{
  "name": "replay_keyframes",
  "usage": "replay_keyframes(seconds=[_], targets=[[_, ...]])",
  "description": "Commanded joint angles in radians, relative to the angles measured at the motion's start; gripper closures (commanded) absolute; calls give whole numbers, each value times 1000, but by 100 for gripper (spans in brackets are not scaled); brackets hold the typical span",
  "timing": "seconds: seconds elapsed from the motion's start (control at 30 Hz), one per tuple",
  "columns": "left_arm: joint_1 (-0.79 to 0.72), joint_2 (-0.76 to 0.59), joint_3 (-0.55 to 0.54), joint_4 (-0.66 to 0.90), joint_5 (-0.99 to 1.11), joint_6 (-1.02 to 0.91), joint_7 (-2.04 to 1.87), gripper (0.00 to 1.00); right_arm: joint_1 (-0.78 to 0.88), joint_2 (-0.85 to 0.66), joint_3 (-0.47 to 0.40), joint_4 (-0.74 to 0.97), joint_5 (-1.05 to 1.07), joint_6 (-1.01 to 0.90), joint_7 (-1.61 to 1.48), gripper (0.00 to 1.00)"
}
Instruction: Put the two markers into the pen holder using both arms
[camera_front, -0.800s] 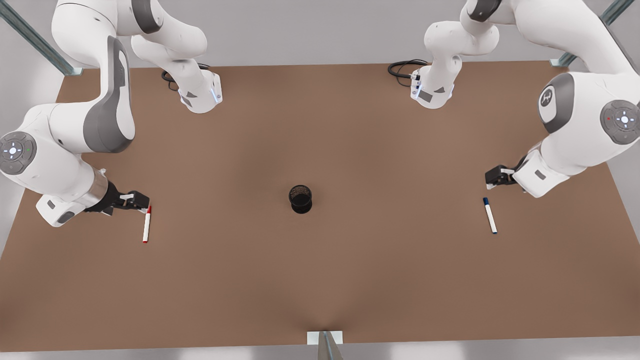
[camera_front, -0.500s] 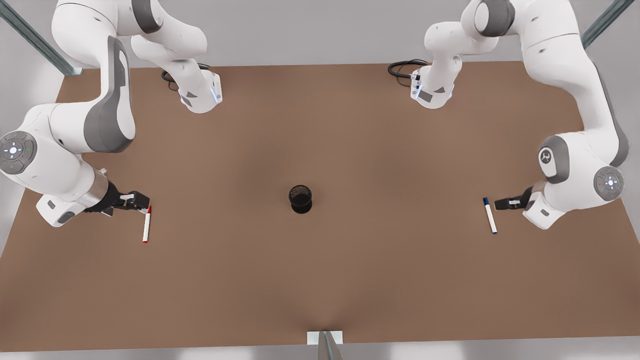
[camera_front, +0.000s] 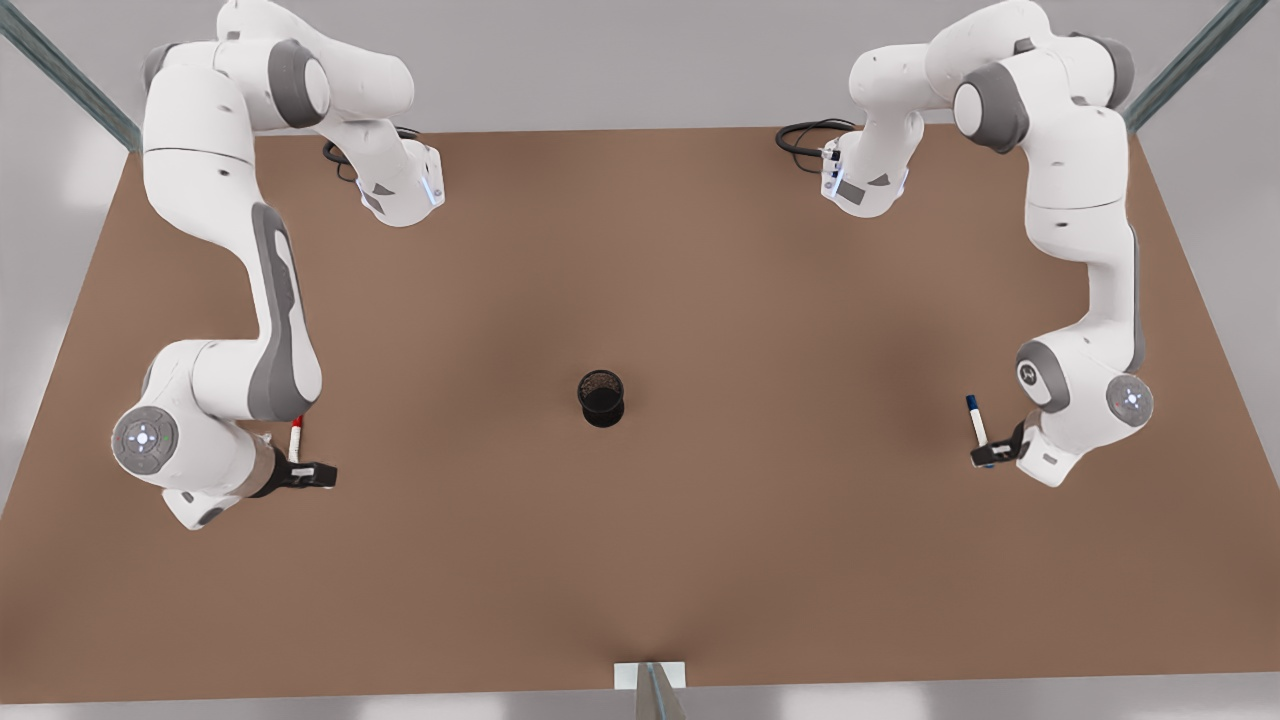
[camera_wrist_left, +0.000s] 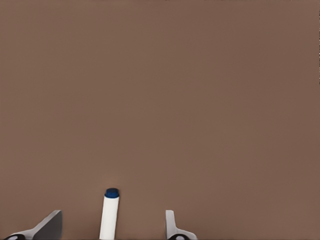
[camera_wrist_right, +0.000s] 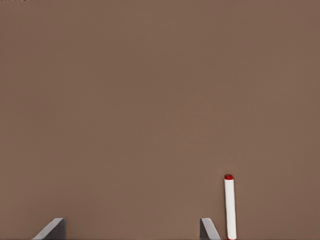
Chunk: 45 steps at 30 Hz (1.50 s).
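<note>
Both arms had swung lower and nearer their markers than half a second earlier; the markers and the pen holder lay where they had been.

Left gripper (camera_front: 985, 457): on the front view's right, low over the tabletop (camera_front: 640, 560), across the lower end of the blue marker (camera_front: 978, 425). Jaws spread apart, grasping nothing. In the left wrist view the blue marker (camera_wrist_left: 109, 214) lay flat between the two fingertips (camera_wrist_left: 172, 226), nearer one of them, touching neither, its blue end pointing away from the camera.

Right gripper (camera_front: 318, 475): on the front view's left, low over the tabletop, just past the lower end of the red marker (camera_front: 295, 437), whose lower length was hidden behind the arm. Jaws spread apart, grasping nothing. In the right wrist view the red marker (camera_wrist_right: 229, 206) lay flat outside the gap, just beside the outer face of one fingertip (camera_wrist_right: 207, 229); contact could not be told.

Pen holder (camera_front: 601, 397): black mesh cup, upright at the middle of the tabletop, well apart from both markers and both grippers.

Markers: both flat on the tabletop, one towards each side.
</note>
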Motion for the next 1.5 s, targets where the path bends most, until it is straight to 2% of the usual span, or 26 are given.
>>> replay_keyframes(seconds=[0.0,0.1,0.13,0.2,0.3,0.47,0.53,0.6,0.67,0.73,0.8,0.83,1.03,1.17,1.3,1.47], targets=[[0,10,-5,1,-22,85,91,0,-4,44,0,-1,2,229,1,0],[0,25,-8,2,-22,93,91,4,-27,90,0,-3,2,240,1,0],[0,30,-8,2,-22,96,91,9,-31,111,0,-1,2,243,0,0],[3,33,-8,2,-22,97,91,26,-51,145,0,-1,5,274,0,0],[8,43,-8,12,-22,97,91,29,-106,173,2,-25,5,268,-57,0],[8,51,-8,13,-21,97,94,30,-200,130,18,-145,2,289,-183,0],[9,53,-8,9,-21,96,94,30,-212,69,26,-283,-3,421,-224,0],[11,54,-8,6,-21,96,113,31,-220,47,28,-349,-3,453,-233,0],[11,53,-8,2,-21,96,113,36,-220,44,28,-357,-3,452,-235,0],[11,56,-8,1,-21,96,113,45,-225,46,28,-357,-3,453,-235,0],[11,60,-8,2,-22,96,113,50,-226,47,28,-357,-3,453,-237,9],[11,60,-8,2,-22,96,113,54,-226,53,28,-355,-3,455,-237,10],[11,65,-8,2,-22,97,113,62,-225,79,28,-357,-4,475,-237,13],[11,65,-8,4,-22,97,114,68,-226,102,28,-357,-4,484,-237,19],[11,65,-8,6,-22,96,111,79,-226,108,29,-357,-4,483,-237,32],[9,56,-8,16,-22,93,105,79,-226,110,29,-357,-4,483,-237,45]])
